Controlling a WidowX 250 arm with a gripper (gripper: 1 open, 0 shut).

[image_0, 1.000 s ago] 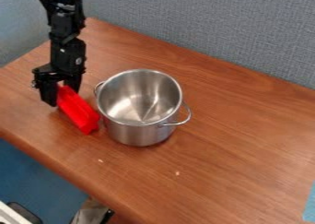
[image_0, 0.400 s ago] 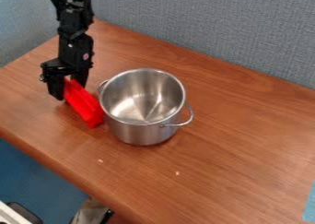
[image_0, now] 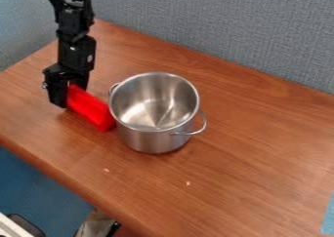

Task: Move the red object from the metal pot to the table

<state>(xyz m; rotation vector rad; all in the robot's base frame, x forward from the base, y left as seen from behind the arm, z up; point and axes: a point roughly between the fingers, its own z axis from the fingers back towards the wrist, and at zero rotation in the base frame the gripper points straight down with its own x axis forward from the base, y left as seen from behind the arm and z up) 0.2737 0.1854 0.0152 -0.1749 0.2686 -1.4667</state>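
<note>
Your hand point(image_0: 61, 93) points steeply down over the upper end of the red object point(image_0: 89, 110), and its fingers look closed around that end, so you are grasping the block, not clear of it. The block lies outside the metal pot point(image_0: 159, 111), stretching from your hand toward the pot's near wall, with its far end just beside or touching the steel; the single view does not settle which. It seems to rest on the bench point(image_0: 235, 182), or very close to it.

So the carry looks done, and the step in hand is the release. Before you let go, make sure the block's long face lies flat on the wood; if the end under your hand is a little raised, the block will drop and could skid against the pot. Open the fingers fully and evenly, so neither one drags the block sideways. Then draw straight up along the line your hand points, not toward the pot, whose rim and side handle stand just beyond the block's far end. Keep the wrist steady as you rise, since any twist would swing the block across the bench.
</note>
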